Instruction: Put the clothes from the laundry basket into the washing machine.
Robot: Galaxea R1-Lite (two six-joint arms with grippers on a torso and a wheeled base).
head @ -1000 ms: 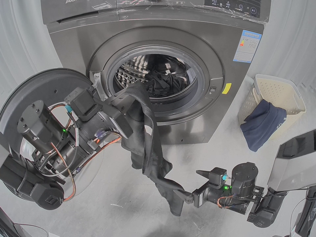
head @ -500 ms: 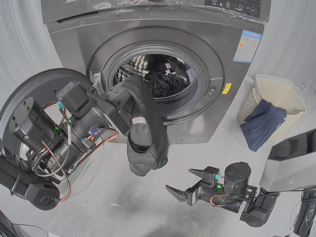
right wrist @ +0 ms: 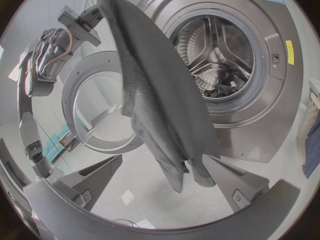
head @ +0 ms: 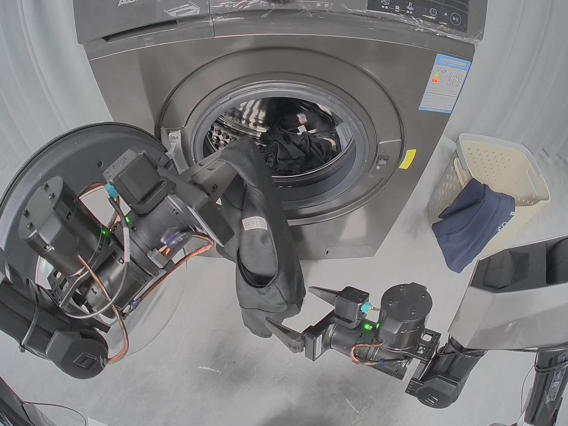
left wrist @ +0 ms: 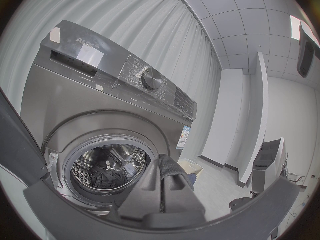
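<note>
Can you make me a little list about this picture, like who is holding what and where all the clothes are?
Washing machine: grey, front-loading
Door: swung open on the robot's left
Drum clothes: dark bundle inside the drum
Black garment: hangs down in front of the machine
Left end effector: shut on the black garment, by the drum opening
Right end effector: open, low, near the garment's bottom end
Laundry basket: cream, on the floor right of the machine
Navy garment: draped over the basket's rim

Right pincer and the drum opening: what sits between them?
The black garment, hanging from the shut left pincer, crosses that stretch just ahead of the open right pincer, as the right wrist view shows.
</note>
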